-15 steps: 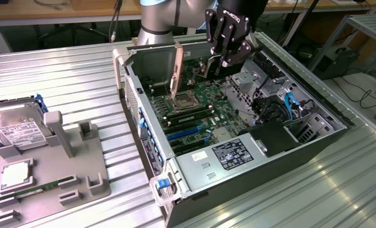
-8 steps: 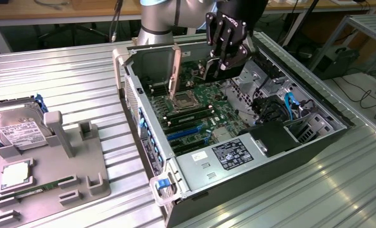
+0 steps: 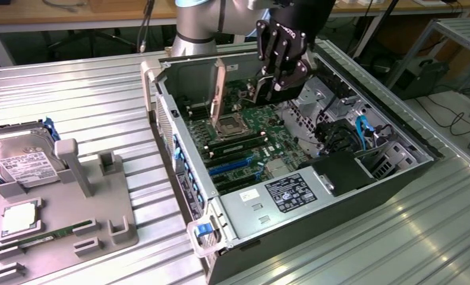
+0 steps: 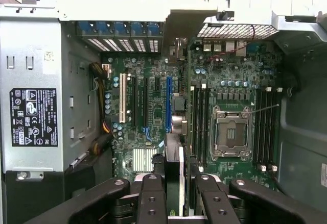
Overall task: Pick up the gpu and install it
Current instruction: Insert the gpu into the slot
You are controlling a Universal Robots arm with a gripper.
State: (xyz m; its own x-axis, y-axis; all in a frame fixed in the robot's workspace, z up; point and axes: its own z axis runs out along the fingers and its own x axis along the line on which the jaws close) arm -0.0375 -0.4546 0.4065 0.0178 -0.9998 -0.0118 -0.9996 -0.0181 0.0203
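Standing on edge inside the open black tower computer case (image 3: 393,178), the thin flat gpu card with brownish board back (image 3: 218,89) runs its long axis level above the green motherboard (image 3: 255,127). In the wrist view its edge (image 4: 174,178) sits clamped between the black robot hand (image 4: 176,203)'s fingers (image 4: 151,198), directly below the hand. Case rests on the ribbed metal bench (image 3: 84,101).

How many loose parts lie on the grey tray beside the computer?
3: a hard drive at the far end of the tray, a processor chip nearer the camera, a green memory stick nearest. Others may lie beyond the picture's edge.
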